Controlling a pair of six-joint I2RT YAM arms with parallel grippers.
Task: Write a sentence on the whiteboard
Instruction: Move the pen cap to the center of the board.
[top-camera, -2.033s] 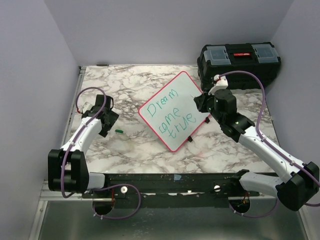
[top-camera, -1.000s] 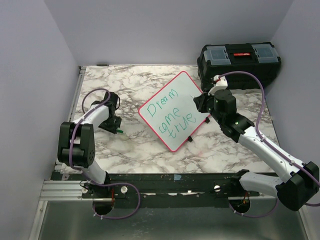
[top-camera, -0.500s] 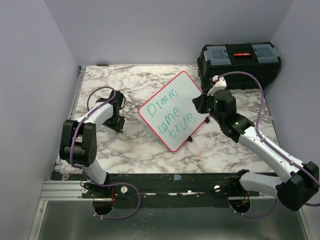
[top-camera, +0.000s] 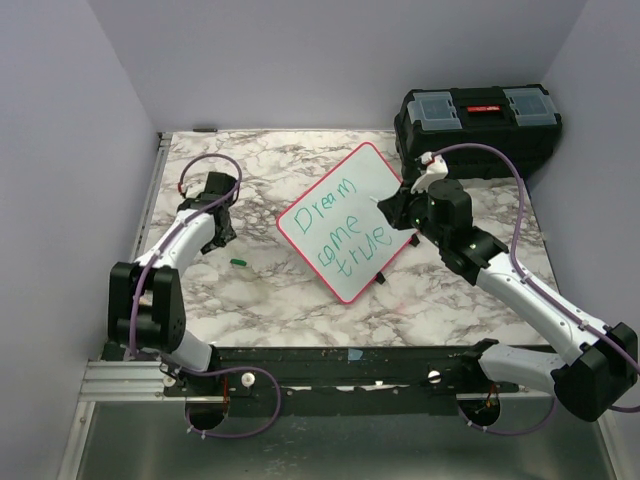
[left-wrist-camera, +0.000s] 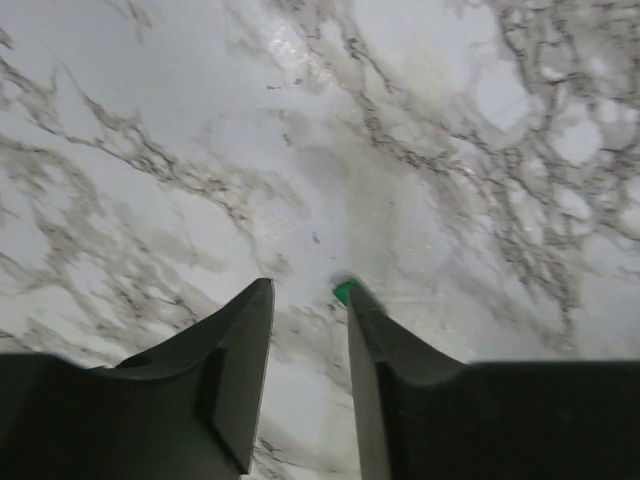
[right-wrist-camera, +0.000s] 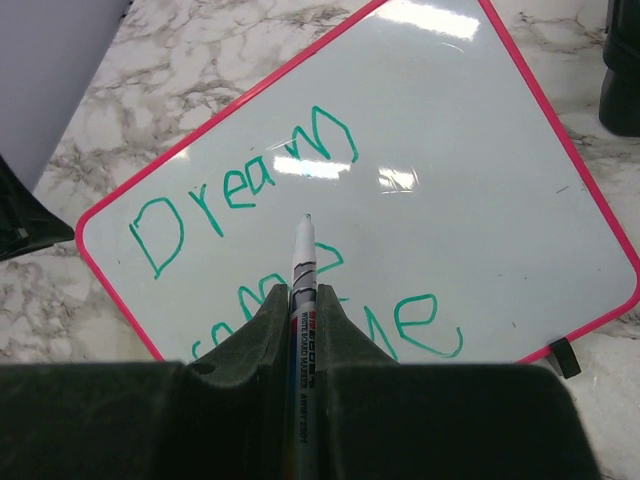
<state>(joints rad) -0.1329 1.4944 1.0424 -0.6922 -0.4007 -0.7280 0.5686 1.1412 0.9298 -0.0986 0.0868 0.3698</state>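
Underneath everything, a marble counter (top-camera: 280, 300), with a black toolbox (top-camera: 478, 125) at its far right corner

From the near right corner, right arm stretched long and low toward the middle, forearm slanting up-left, wrist bent over the board's right edge. From the near left, left arm folded upright at the base, then reaching away along the left side, wrist tipped down at the marble

Propped at a tilt on the middle of the counter, the whiteboard (top-camera: 375, 185) (right-wrist-camera: 470, 180), turned on the diagonal, long axis running from near left to far right. Across it in green, the sentence (top-camera: 340, 225) (right-wrist-camera: 250, 190), following that same slant: "Dream" above, "come true" below

Right gripper (top-camera: 395, 208) (right-wrist-camera: 303, 295) clamped on a marker (right-wrist-camera: 302, 260), held lengthwise between the jaws and pointing out over the board, tip just under "Dream"; whether touching the surface, impossible to tell

Left gripper (top-camera: 222, 235) (left-wrist-camera: 308, 295) well apart from the board, to its left, jaws parted only narrowly with nothing between them. Just past the tip of one finger, lying on the marble, a small green cap (top-camera: 238, 262) (left-wrist-camera: 343, 291)
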